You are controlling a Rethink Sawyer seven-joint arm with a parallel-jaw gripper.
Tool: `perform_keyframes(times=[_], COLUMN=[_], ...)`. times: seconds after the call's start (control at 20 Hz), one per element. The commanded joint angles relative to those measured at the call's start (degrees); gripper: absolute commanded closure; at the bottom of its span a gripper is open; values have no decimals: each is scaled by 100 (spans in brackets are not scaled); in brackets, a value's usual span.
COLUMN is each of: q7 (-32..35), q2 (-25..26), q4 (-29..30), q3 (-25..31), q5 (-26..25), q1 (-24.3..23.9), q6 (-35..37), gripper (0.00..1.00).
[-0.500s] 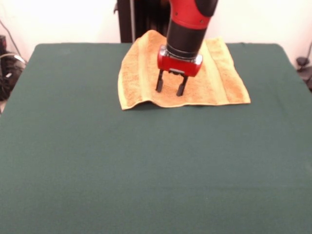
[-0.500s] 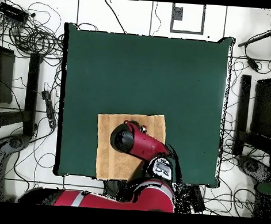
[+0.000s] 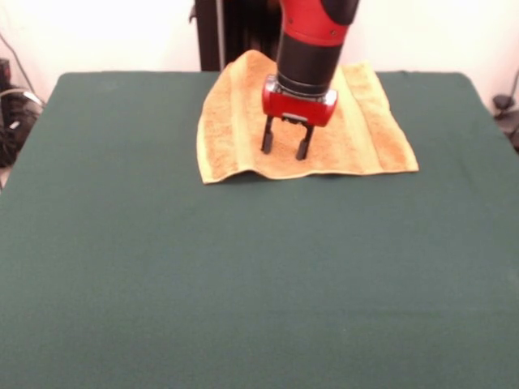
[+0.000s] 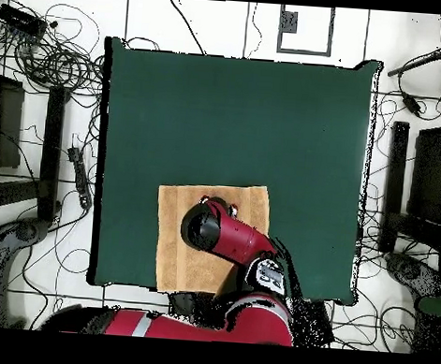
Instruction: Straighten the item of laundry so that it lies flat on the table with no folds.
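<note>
White floor (image 4: 28,303) strewn with black cables (image 4: 59,61).

Red arm (image 3: 312,20) with black collar, red-housed tool (image 3: 284,148), two black fingers (image 3: 267,136).

Tangled black cables (image 4: 54,61) litter the pale floor (image 4: 216,25) (dark stands (image 4: 50,149) alongside).

A nubby terry weave is shown by the square golden-orange cloth towel (image 3: 365,134) (image 4: 173,238); a matt felt-like finish is shown by the dark green table top (image 3: 243,284) (image 4: 238,116).
</note>
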Motion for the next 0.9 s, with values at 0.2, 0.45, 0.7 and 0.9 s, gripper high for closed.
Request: perform_keyframes(times=[0.2, 0.45, 0.7, 0.9], q7=[1505, 1682, 1625, 1807], q2=[702, 671, 642, 622], q4=[155, 68, -17, -29], q3=[2301, 2291, 2286, 2127], q5=[400, 644, 824, 1153], q1=[623, 699, 764, 853], q6=[127, 136, 294, 386], gripper=[0, 0, 0, 0])
